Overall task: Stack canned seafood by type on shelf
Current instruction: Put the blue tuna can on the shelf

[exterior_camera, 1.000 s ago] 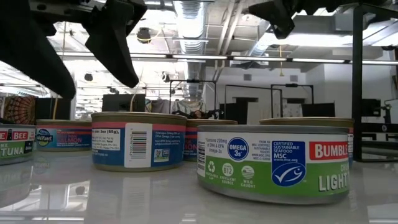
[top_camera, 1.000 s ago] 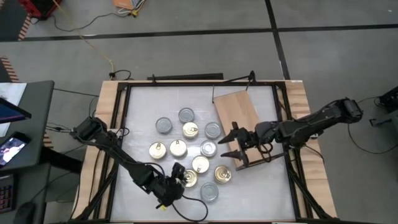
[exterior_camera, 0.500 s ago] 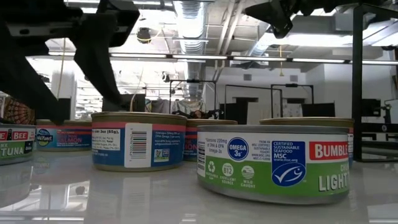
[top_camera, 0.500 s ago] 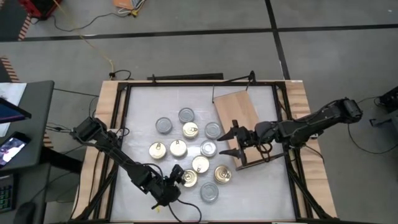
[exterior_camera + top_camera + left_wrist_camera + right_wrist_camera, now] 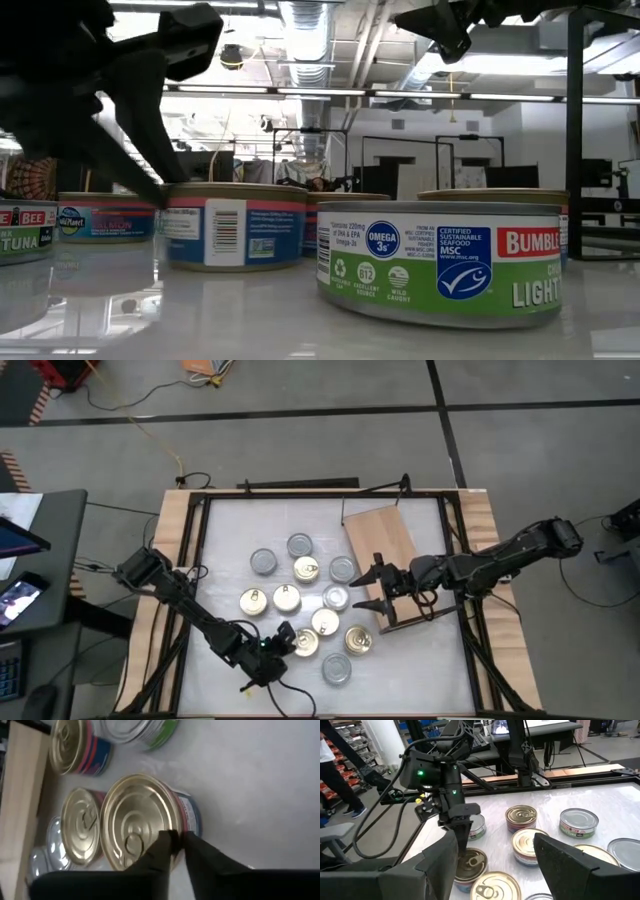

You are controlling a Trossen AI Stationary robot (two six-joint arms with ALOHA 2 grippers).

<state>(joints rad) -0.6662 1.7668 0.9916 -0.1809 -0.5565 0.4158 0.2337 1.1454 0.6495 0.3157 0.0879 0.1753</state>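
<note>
The white tabletop [image 5: 230,530] with its pale wooden rim carried a loose cluster of short round metal seafood tins [image 5: 287,598], some with gold pull-tab lids and some with plain silver-grey lids, all lying off the shelf. The flat light-brown wooden shelf board [image 5: 378,535] lay tilted on the table's right part, just beside the cluster, and bare of tins. The left gripper [image 5: 283,641] sat at the near edge of the cluster with its fingers [image 5: 172,845] pinched nearly together over the rim of a gold-lidded tin with a blue and red label [image 5: 142,820]; whether the rim was truly clamped could not be told. The right gripper [image 5: 377,582] hovered over the shelf's near end, fingers spread and holding nothing. Beyond the table lay a grey floor [image 5: 300,420] with cables, a ceiling of ducts and strip lights [image 5: 310,30], storage racks [image 5: 350,740] and a person's legs [image 5: 340,780].
</note>
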